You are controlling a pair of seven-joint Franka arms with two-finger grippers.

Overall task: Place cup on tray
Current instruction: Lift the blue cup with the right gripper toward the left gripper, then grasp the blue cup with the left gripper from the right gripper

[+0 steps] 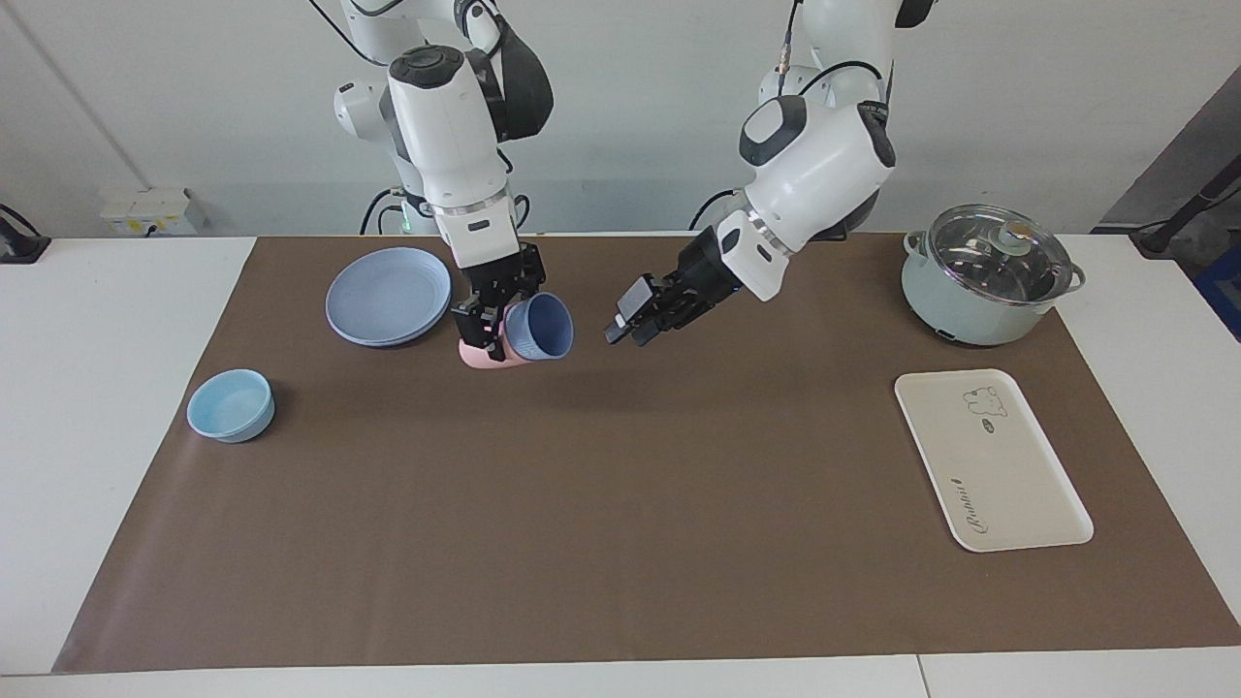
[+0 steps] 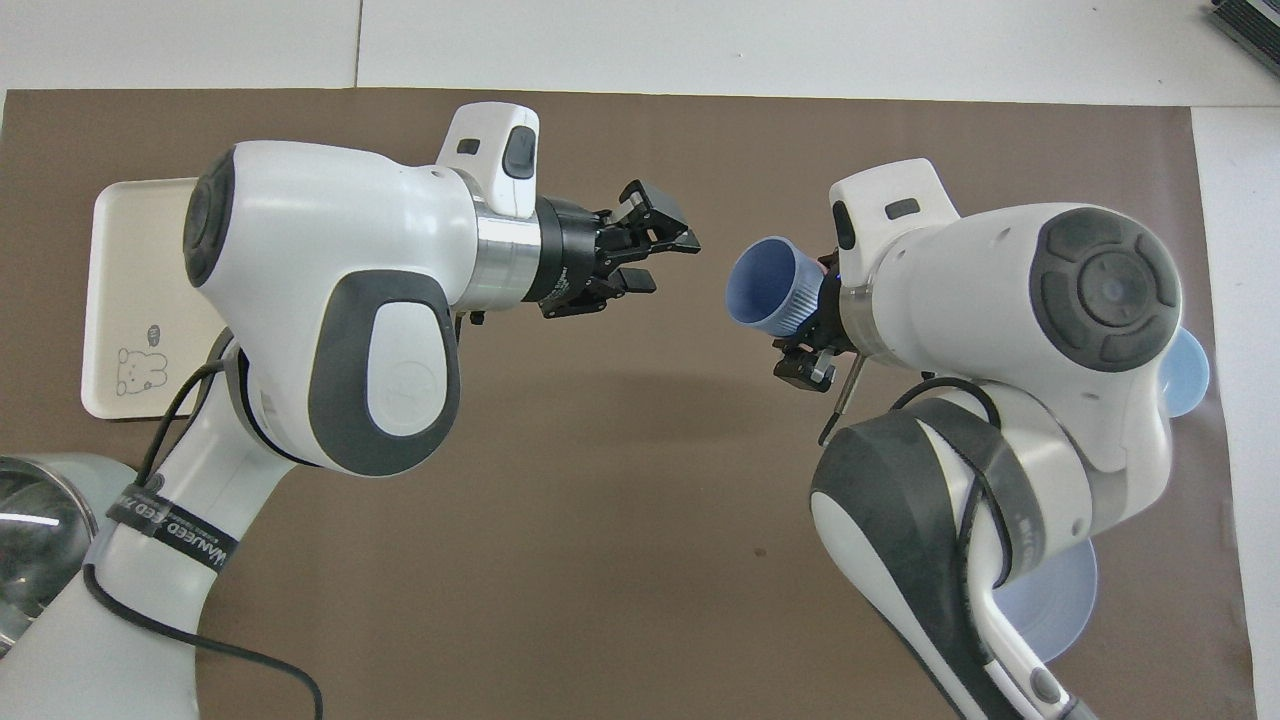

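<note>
The periwinkle cup [image 1: 539, 328] [image 2: 764, 290] hangs over the mat's middle, tipped on its side, its mouth toward my left gripper. Its base sits inside a pink tumbler [image 1: 477, 355]. My right gripper [image 1: 491, 320] is shut on this stacked pair from above. My left gripper [image 1: 630, 328] [image 2: 668, 258] is open in the air, a short gap from the cup's mouth, touching nothing. The cream tray [image 1: 1008, 485] [image 2: 130, 260] lies bare on the mat toward the left arm's end of the table.
A pot with a glass lid [image 1: 989, 276] stands nearer to the robots than the tray. A round blue plate [image 1: 388, 296] and a low light-blue bowl [image 1: 231, 405] lie toward the right arm's end. The brown mat [image 1: 620, 504] covers the table.
</note>
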